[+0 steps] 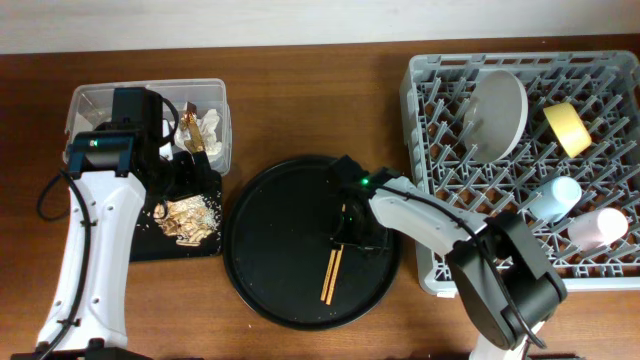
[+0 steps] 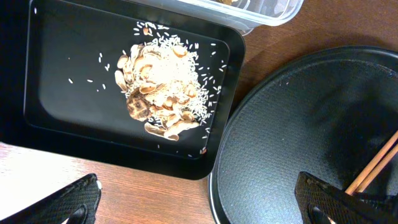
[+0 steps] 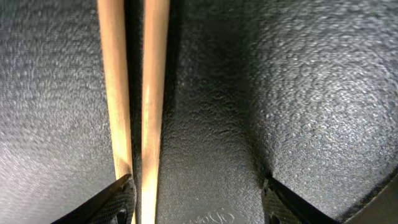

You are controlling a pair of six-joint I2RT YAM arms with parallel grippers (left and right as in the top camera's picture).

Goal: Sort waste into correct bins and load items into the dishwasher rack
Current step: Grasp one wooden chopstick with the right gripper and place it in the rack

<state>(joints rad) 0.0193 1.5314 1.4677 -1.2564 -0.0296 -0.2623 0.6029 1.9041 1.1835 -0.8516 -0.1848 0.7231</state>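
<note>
A pair of brown wooden chopsticks [image 1: 332, 275] lies on the large round black tray [image 1: 280, 290]. My right gripper [image 1: 350, 235] is open and low over their upper end. In the right wrist view the chopsticks [image 3: 152, 87] run side by side next to the left finger of the open jaws [image 3: 199, 202]. My left gripper [image 1: 185, 170] is open and empty, hovering [image 2: 199, 202] over the table. Food scraps [image 1: 188, 218] lie in the shallow black tray [image 1: 150, 245]. Tissue and wrapper [image 1: 200, 130] lie in the clear tub [image 1: 150, 92]. The grey rack [image 1: 425, 260] holds the plate [image 1: 498, 112], yellow bowl [image 1: 566, 128], blue cup [image 1: 556, 196] and pink cup [image 1: 598, 228].
The left wrist view shows the food scraps [image 2: 161, 87] with scattered rice grains in the black tray [image 2: 56, 93], the clear tub's corner [image 2: 261, 12], the round tray [image 2: 292, 124] and the chopstick tips [image 2: 376, 165]. The round tray sits between the bins and the rack.
</note>
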